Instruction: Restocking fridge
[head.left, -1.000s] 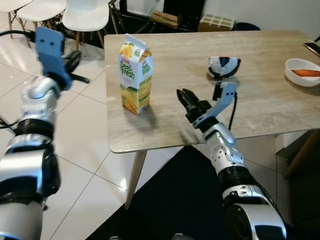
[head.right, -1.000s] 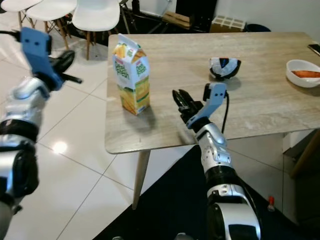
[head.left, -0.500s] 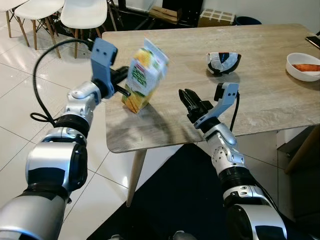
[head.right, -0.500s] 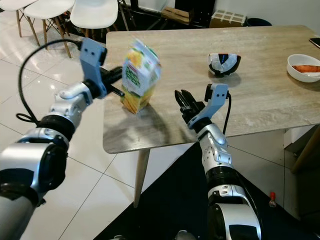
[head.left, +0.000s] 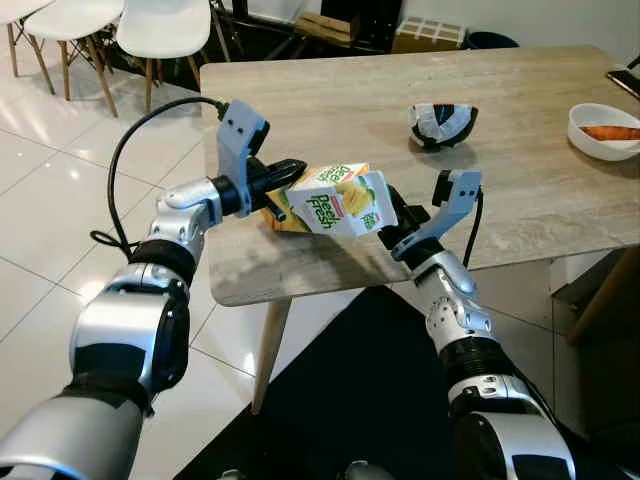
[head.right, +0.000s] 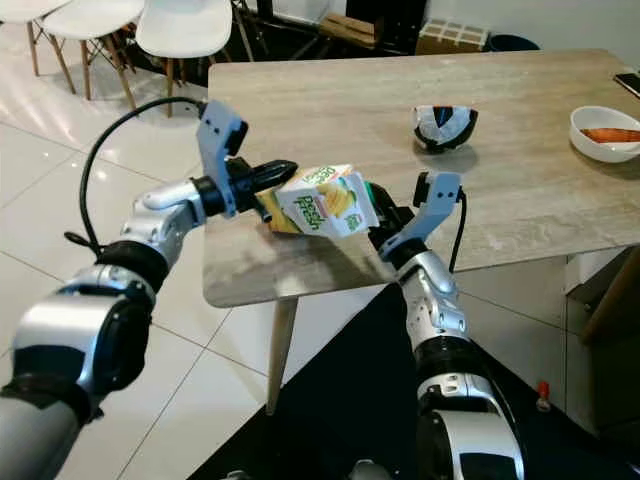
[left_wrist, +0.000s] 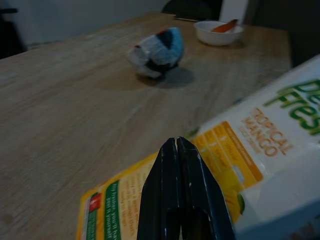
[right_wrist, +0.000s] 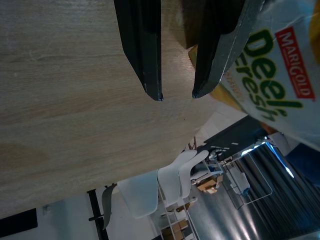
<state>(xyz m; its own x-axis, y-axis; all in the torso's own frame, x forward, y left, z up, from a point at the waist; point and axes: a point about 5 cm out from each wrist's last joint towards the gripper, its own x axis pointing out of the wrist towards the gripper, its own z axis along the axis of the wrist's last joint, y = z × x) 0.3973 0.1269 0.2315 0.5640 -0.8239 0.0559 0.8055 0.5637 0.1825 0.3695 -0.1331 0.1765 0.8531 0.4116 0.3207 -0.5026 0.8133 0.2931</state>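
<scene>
The restocking looks barely begun: the juice carton (head.left: 335, 200) lies tipped well over near the front left corner of the wooden table (head.left: 520, 200), its lower end on or close to the tabletop and its gabled end pointing toward the right gripper (right_wrist: 176, 92), and no fridge is to be seen. The left gripper (left_wrist: 177, 145) has its two black fingers pressed together, tips touching the carton's printed side, so it is pushing rather than holding. The right gripper waits just beside the carton's upper end with its fingers spread apart over the wood, closed on nothing; whether the carton already leans against it is hard to judge from the head views. What remains, then, is nearly everything: securing a real grip, lifting the carton and carrying it off. Farther back on the table sit a crumpled packet (head.left: 444, 123) and a white dish (head.left: 603, 128) holding something orange, both well apart from the action. White chairs (head.left: 160, 30) stand beyond the table's far left, and the table edge is close, so the carton could slide off.
</scene>
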